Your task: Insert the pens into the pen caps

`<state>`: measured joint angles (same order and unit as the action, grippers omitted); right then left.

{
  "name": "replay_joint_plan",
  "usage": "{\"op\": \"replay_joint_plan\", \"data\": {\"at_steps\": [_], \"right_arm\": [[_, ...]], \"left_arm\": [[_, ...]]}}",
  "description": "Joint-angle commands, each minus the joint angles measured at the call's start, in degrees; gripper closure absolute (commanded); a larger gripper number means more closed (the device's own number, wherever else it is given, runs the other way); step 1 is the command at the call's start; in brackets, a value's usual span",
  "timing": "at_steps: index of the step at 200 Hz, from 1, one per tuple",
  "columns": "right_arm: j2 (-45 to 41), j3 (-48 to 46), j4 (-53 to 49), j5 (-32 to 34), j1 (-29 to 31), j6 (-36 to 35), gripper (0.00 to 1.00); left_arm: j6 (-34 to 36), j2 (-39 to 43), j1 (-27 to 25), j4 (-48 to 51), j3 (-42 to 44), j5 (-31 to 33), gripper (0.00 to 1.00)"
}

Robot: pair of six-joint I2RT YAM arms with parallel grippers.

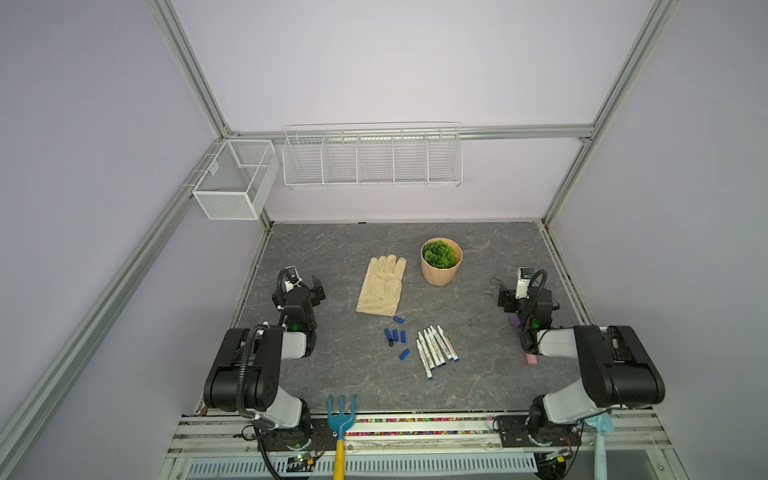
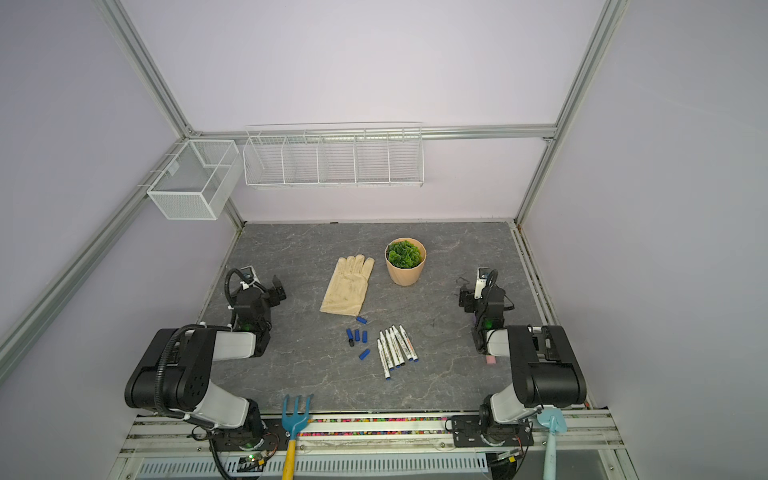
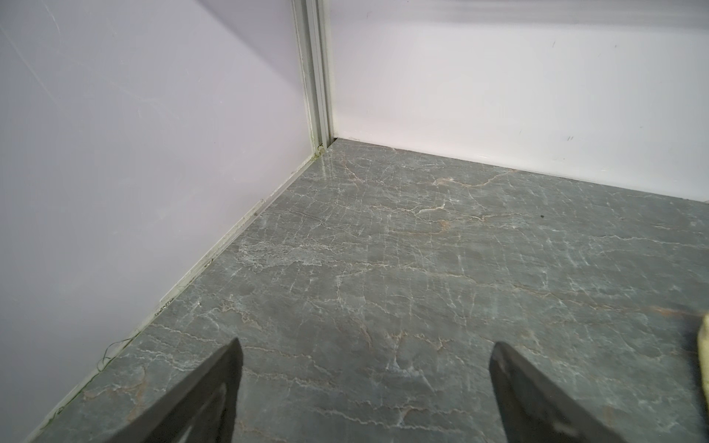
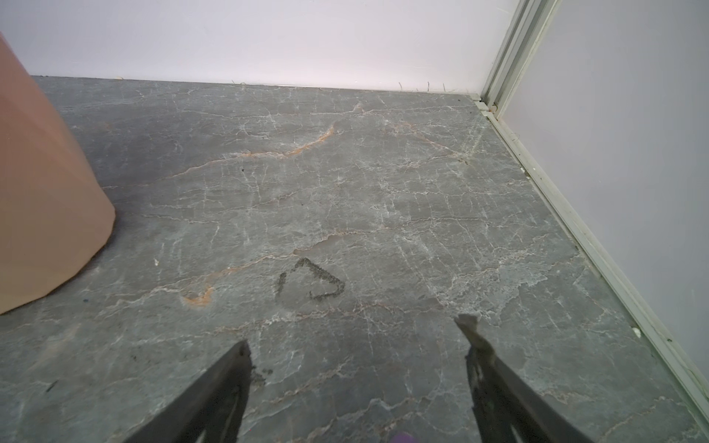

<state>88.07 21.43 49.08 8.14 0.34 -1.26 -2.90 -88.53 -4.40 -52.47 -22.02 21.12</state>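
A: How's the light?
B: Bright and even, from above — only a soft shadow beside the pot.
A: Glare?
B: A pale sheen on the tabletop by the corner. Frame posts splay outward in both top views; the fingers of the right gripper look soft-edged, close to the lens.

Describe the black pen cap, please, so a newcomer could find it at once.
Start at the cream glove mid-table. Between its cuff and the robot lie the pen caps, left of the pens. Only one, the black cap, is not blue.
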Motion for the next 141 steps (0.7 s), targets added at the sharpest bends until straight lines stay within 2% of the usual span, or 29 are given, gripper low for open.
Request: {"op": "replay_joint_plan", "data": {"at_steps": [1, 23, 36, 39, 46, 55, 67, 68, 76, 84, 98, 116, 120, 141], "right_arm": [[-0.59, 0.85, -0.22, -0.97, -0.52, 0.32, 0.12], [-0.55, 1.41, -1.15, -3.24, -0.55, -0.32, 0.12], [-1.04, 1.73, -2.14, -4.95, -0.63, -0.93, 0.0], [-1.18, 1.58, -2.13, -4.96, -0.64, -0.94, 0.02], [-1.26, 1.91, -1.46, -4.51, -0.57, -1.09, 0.05], [-2.99, 4.67, -8.23, -3.28, -0.09, -1.29, 0.07], [-5.53, 12.01, -23.21, -1.86, 0.35, -0.32, 0.11], [-5.83, 13.98, -27.12, -1.41, 0.43, 0.51, 0.11], [-5.95, 19.98, -37.82, 0.18, 0.39, 3.3, 0.15], [-5.83, 23.59, -43.32, 2.42, 1.12, 5.23, 0.22], [-7.76, 25.0, -46.38, 7.08, 4.64, 7.8, 0.24], [-13.0, 23.93, -47.58, 8.56, 10.9, 10.67, 0.24], [-14.34, 24.21, -49.31, 8.87, 14.16, 11.59, 0.24], [-18.79, 24.96, -57.47, 7.09, 23.33, 14.35, 0.24]], "left_arm": [[0.44, -0.59, 0.01, -1.15, 0.15, -0.38, 0.01], [0.53, -0.59, 0.01, -1.0, 0.07, -0.38, 0.01], [0.73, -0.47, 0.01, -1.5, 0.2, -0.35, 0.01], [0.94, -0.3, -0.03, -1.43, 0.19, -0.42, 0.01], [1.34, 1.79, -0.38, 2.64, -0.89, -0.89, 0.01], [1.08, 5.73, -1.05, 15.92, -5.41, 0.07, 0.01], [-6.0, 9.62, -1.21, 40.14, -15.87, 2.94, 0.01], [-6.61, 9.88, -1.22, 41.38, -16.48, 3.3, 0.01], [-10.8, 11.04, -1.74, 48.52, -19.85, 5.89, 0.01], [-14.48, 12.64, -3.16, 51.96, -20.6, 9.18, 0.01], [-20.66, 16.63, -7.4, 54.94, -19.08, 16.45, 0.01], [-29.14, 22.05, -11.7, 59.67, -16.86, 14.46, 0.01], [-31.33, 22.97, -12.87, 61.25, -16.64, 14.79, 0.01], [-37.71, 25.97, -20.03, 66.35, -14.71, 13.87, 0.01]]}}
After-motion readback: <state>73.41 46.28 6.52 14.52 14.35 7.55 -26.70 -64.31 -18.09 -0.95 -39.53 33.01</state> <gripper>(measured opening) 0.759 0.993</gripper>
